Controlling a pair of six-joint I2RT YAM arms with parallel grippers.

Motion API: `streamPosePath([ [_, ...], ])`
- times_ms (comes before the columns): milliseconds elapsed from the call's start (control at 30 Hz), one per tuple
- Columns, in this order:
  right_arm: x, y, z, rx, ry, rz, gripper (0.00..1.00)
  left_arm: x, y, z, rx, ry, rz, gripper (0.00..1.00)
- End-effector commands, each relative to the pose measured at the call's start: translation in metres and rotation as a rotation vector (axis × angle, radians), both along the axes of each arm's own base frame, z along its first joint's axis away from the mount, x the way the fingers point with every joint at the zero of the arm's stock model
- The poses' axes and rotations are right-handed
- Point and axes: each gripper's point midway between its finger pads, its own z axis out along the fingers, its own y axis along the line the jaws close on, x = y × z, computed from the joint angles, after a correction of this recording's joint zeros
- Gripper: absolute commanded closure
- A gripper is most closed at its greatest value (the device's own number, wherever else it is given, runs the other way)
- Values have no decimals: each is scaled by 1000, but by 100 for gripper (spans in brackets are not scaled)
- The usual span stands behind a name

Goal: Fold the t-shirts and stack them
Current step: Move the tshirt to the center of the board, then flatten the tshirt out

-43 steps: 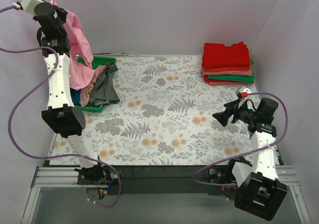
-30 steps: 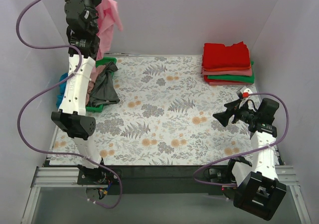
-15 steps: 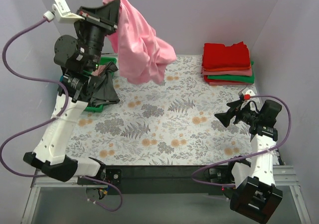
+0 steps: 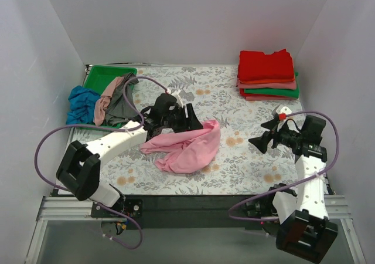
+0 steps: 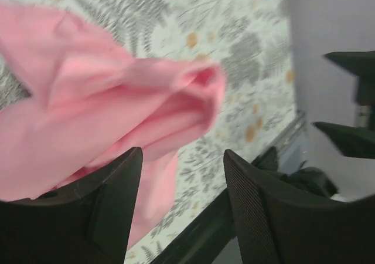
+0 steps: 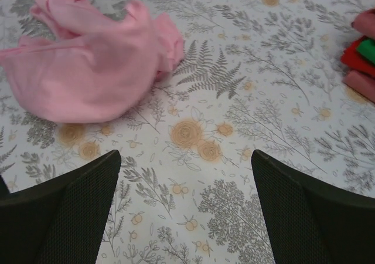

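A light pink t-shirt [image 4: 186, 148] lies crumpled on the floral table, left of the middle. My left gripper [image 4: 193, 118] hovers low at its far edge, jaws open and nothing between them. In the left wrist view the pink t-shirt [image 5: 105, 105] spreads beyond the left gripper [image 5: 183, 155], with bare table showing in the gap. My right gripper [image 4: 261, 141] is open and empty to the shirt's right, pointing at it. From the right wrist the pink t-shirt [image 6: 94, 64] lies at upper left, well ahead of the right gripper [image 6: 184, 158]. Folded t-shirts [image 4: 268, 73], red on top, are stacked at the back right.
A green tray [image 4: 108, 75] stands at the back left. A grey and a salmon shirt [image 4: 120, 100] hang over its rim, and a blue one [image 4: 82, 100] lies beside it. The stack's edge [image 6: 363, 50] shows at the right wrist view's right side. Purple walls close in three sides.
My left arm swung down from high at the back left, carrying the pink t-shirt to the table. Its jaws opened and the shirt now lies in a heap. The right arm barely moved.
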Motion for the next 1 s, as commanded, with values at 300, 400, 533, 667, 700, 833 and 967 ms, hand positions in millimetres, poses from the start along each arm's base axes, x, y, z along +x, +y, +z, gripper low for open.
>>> streamPosePath([
  [300, -9, 106, -3, -235, 231, 424, 6, -23, 97, 26, 291, -273, 123, 29],
  [400, -2, 126, -3, -275, 242, 484, 7, -56, 115, -18, 285, -117, 166, 30],
  [533, -9, 152, -19, -411, 161, 617, 7, -76, 143, -60, 291, 42, 337, 30],
  [667, 43, 149, -17, -458, 157, 395, 8, -71, 166, -76, 298, 92, 537, 27],
  [700, 56, 144, -23, -466, 192, 323, 9, -70, 169, -77, 294, 93, 564, 28],
  [833, 91, 131, -18, -367, 256, 106, 10, -56, 175, -76, 257, 74, 680, 27],
  [967, 103, 124, -28, -299, 355, -7, 10, -41, 187, -81, 327, 28, 739, 28],
])
